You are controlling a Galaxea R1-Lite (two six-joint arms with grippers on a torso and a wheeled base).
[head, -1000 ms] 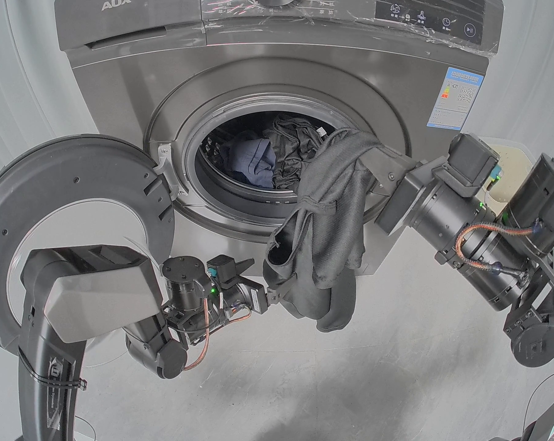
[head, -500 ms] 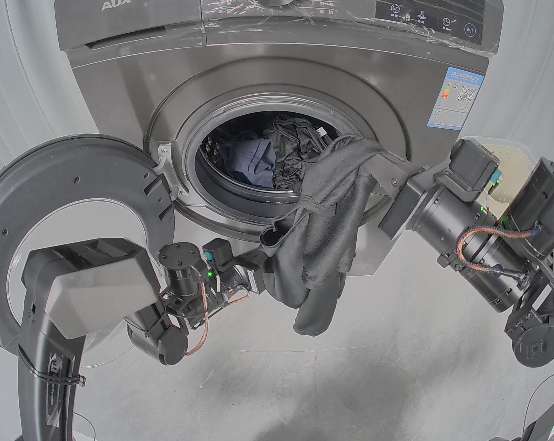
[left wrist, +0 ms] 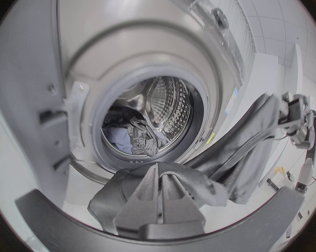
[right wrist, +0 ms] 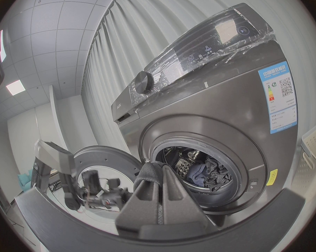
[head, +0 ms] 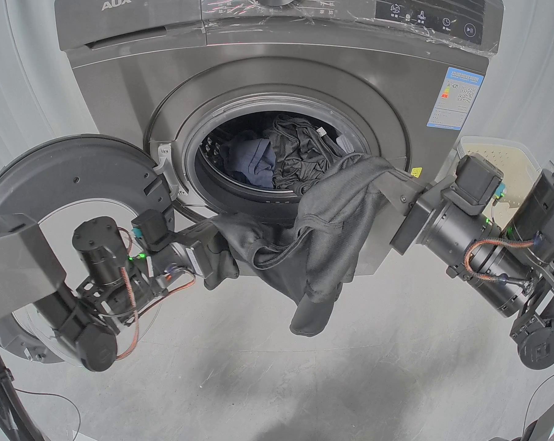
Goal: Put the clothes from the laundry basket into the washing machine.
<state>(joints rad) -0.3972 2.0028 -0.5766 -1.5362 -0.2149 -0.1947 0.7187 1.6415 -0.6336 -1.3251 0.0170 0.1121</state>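
Observation:
A dark grey garment [head: 317, 228] hangs stretched between my two grippers in front of the washing machine [head: 277, 93]. My right gripper [head: 387, 182] is shut on its upper end beside the right rim of the drum opening [head: 277, 154]. My left gripper [head: 212, 249] is shut on its other end, low and left of the opening; its fingers [left wrist: 161, 189] pinch the cloth [left wrist: 186, 182]. In the right wrist view the right gripper [right wrist: 159, 179] holds a fold of the garment [right wrist: 149, 170]. Inside the drum lie a blue garment [head: 252, 160] and dark clothes [head: 298, 148].
The round machine door [head: 75, 191] stands swung open at the left, right behind my left arm. A cream laundry basket [head: 504, 160] stands right of the machine, behind my right arm. Bare grey floor [head: 326, 375] lies below the hanging garment.
My left gripper has pulled its end of the garment to the left and slightly up, spreading the cloth out. The right gripper has dropped a little and shifted right.

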